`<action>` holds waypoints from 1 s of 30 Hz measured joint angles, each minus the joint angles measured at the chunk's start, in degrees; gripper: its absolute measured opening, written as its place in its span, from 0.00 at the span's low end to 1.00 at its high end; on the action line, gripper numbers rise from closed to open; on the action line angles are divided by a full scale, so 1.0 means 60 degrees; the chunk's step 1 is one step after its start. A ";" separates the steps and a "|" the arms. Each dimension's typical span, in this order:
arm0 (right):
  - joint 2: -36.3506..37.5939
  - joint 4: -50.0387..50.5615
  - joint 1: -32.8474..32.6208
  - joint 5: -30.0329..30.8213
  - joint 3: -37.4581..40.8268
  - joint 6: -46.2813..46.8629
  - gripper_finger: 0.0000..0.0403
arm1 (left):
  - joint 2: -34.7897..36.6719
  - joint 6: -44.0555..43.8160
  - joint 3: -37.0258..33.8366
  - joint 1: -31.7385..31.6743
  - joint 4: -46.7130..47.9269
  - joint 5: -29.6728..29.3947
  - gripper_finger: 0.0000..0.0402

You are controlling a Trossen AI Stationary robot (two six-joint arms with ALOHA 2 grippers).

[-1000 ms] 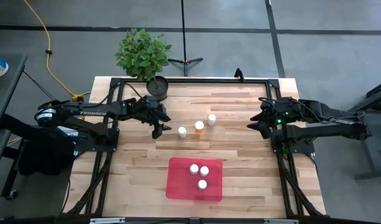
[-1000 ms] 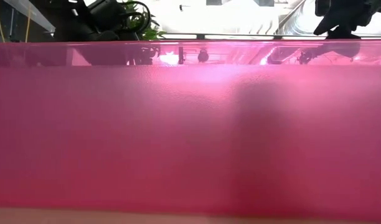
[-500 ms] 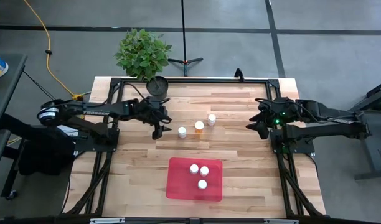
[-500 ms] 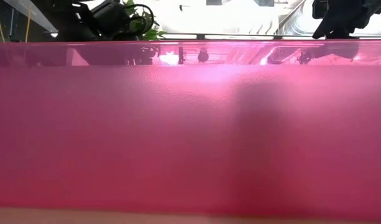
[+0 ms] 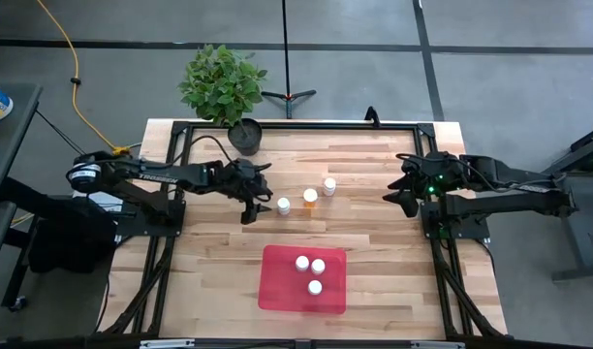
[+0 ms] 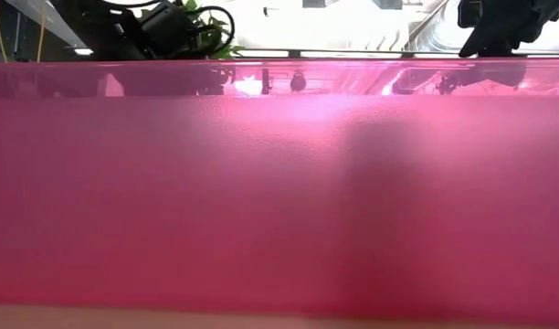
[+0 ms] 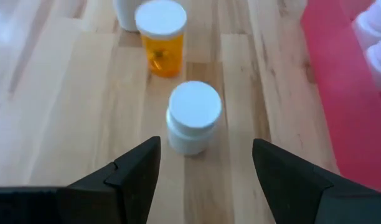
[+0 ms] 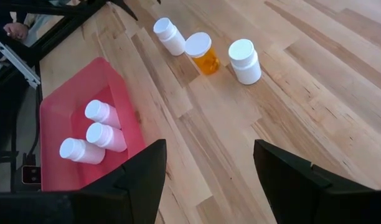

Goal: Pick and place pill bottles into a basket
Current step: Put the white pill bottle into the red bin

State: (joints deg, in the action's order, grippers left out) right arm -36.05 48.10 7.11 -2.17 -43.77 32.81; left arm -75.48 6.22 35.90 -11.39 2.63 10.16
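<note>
The left pincer (image 5: pixel 253 206) hangs low over the wooden surface (image 5: pixel 374 233), its fingers spread apart and holding nothing. Just in front of it stands a white pill bottle (image 5: pixel 284 206), lined up with the gap but not touched. Beyond this bottle stand an amber bottle (image 5: pixel 310 197) and another white bottle (image 5: pixel 329 186). The red basket (image 5: pixel 277 291) lies to the side of the left pincer and holds three white bottles (image 5: pixel 311 272). The right pincer (image 5: pixel 397 199) waits well apart, open and empty.
</note>
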 joint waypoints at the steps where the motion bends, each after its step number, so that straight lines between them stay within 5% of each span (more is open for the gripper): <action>1: 0.0000 -0.0001 0.0000 -0.0001 0.0000 -0.0002 0.58 | -0.0042 0.0003 0.0000 0.0003 -0.0133 -0.0086 0.72; 30: 0.0003 -0.0011 -0.0004 -0.0058 0.0000 -0.0038 0.58 | -0.1658 0.0438 0.0652 0.0032 -0.0522 -0.0099 0.72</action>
State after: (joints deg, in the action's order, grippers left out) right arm -36.04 48.03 7.09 -2.52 -43.77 32.58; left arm -85.43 8.85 39.81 -11.20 -0.51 9.56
